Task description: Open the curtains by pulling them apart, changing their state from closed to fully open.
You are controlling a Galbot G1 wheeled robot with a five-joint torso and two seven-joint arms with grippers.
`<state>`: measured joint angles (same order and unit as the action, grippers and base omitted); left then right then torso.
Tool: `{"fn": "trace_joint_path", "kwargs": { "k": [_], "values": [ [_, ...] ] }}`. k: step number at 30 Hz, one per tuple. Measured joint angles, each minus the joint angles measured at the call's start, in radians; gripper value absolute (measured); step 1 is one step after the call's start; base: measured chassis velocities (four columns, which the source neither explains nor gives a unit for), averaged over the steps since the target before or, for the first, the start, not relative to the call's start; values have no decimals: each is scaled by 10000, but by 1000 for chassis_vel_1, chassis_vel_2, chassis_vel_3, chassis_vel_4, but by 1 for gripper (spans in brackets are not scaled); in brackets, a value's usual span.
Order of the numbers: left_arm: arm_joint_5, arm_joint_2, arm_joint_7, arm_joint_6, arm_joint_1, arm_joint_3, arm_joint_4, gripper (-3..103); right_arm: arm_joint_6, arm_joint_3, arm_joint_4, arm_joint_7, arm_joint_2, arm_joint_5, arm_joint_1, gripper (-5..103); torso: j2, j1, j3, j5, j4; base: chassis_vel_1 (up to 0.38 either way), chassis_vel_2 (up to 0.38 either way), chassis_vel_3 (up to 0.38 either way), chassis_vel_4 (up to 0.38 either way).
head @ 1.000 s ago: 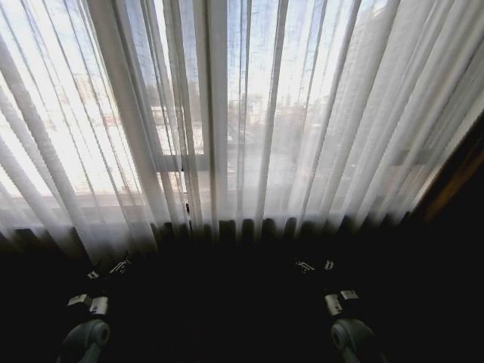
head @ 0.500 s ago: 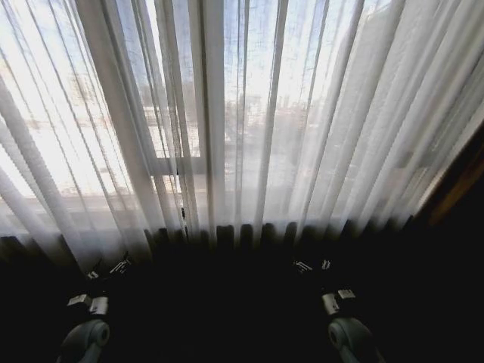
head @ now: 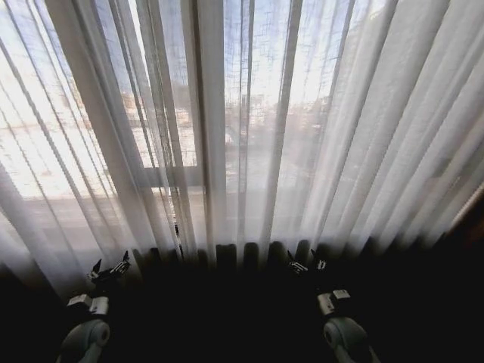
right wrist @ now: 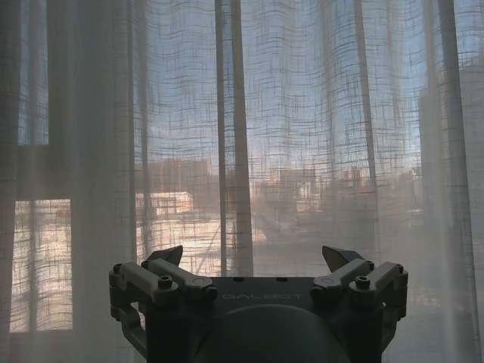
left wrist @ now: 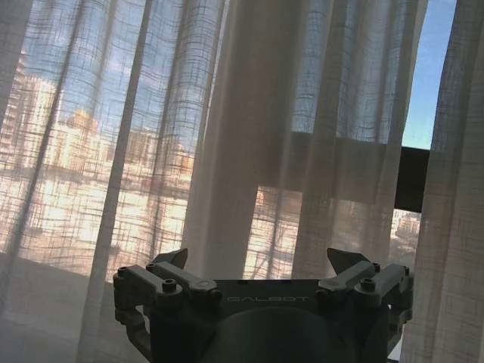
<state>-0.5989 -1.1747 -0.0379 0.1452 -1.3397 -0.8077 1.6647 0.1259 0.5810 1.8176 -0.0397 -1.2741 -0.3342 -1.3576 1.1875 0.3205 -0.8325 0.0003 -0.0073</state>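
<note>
We are facing the tall sheer white pleated curtains (head: 249,136), which are hanging closed across the whole window and reaching down to the dark floor line just ahead of our arms. The panels are overlapping near the middle, beside the dark window frame bar (head: 162,175) showing through the fabric, so that meeting line is likely where the pull has to begin.

We are holding our left gripper (head: 110,268) low, just in front of the curtains' hem and to the left of that meeting line. Its fingers are spread apart and empty, pointing into the pleats. In the left wrist view a narrow slit of open sky is showing at the curtains' edge (left wrist: 435,91), which suggests a panel border is near this gripper (left wrist: 257,265).

We are holding our right gripper (head: 302,266) at matching height, to the right of the meeting line, also released with nothing between its fingers and aimed at the fabric (right wrist: 249,151). This gripper (right wrist: 253,261) is not touching cloth yet.

We judge both arms are posed symmetrically so each can seize a panel and draw it outward; no grasp is made so far.
</note>
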Motion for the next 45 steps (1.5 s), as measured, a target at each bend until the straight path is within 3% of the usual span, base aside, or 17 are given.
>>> {"fn": "trace_joint_path", "kwargs": {
  "k": [11,23,45],
  "values": [
    [0,0,1,0,3,0,1,100,288,-93,-467,113,8,528,373,100,-4,9,-2,0,-6,-256,275,268,-263],
    [0,0,-2,0,-3,-1,1,100,443,-818,-1428,795,64,1328,1457,100,7,-13,6,-3,1,-5,9,6,8],
    [0,0,0,0,1,-1,0,100,578,-2407,-5393,1298,-161,1208,5482,100,-1,1,0,-3,-1,0,0,-2,0]
  ]
}}
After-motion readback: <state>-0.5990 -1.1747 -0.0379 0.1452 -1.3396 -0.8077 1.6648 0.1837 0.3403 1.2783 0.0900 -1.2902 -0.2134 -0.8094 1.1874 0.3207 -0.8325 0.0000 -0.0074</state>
